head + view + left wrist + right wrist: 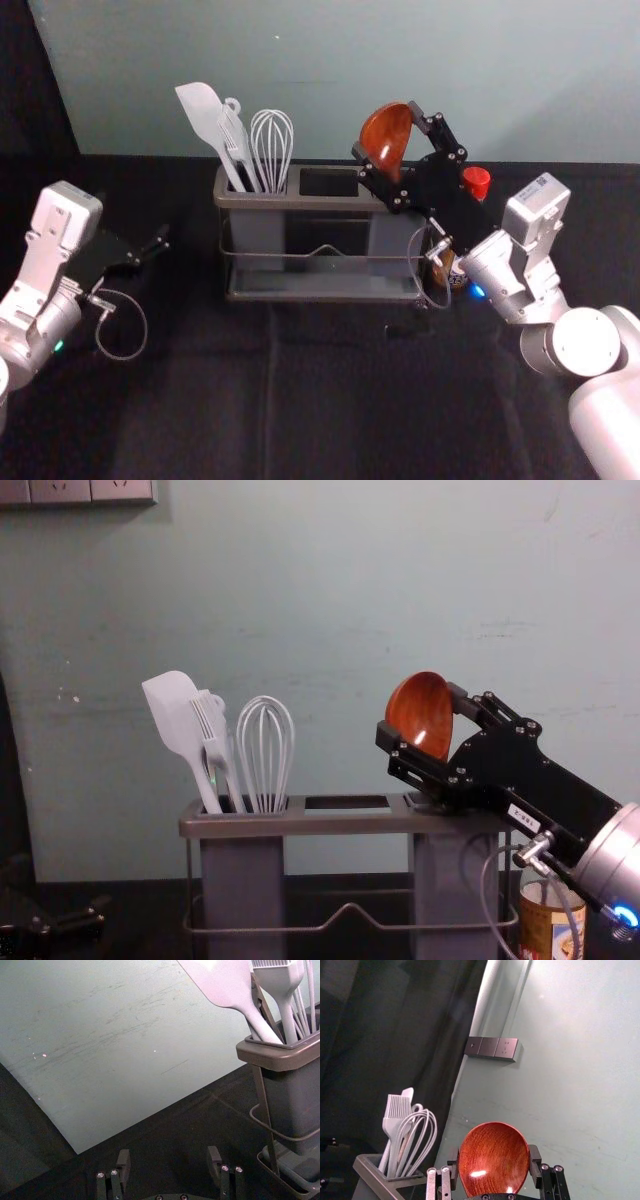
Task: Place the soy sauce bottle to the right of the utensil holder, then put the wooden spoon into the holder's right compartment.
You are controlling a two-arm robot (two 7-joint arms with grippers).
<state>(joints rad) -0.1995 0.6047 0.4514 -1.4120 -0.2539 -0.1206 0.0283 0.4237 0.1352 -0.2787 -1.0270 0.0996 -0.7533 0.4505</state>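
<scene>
Head view: wooden spoon [385, 138], bowl up, in right gripper [387, 128], one o'clock of the utensil holder's [300, 202] centre.
Right gripper: fingers parted to the bowl's width, touching both sides, above the right compartment [452, 885]. Left gripper [152, 252]: nine o'clock, fingers wide; dark cloth [188, 300] between it and holder. Soy sauce bottle [477, 182], red-capped: three o'clock, beside holder, partly hidden. White whisk [272, 145]: eleven o'clock, well apart from spoon.

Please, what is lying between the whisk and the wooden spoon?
Between the whisk and the wooden spoon, the head view shows the holder's middle opening, with no utensil in it.
</scene>
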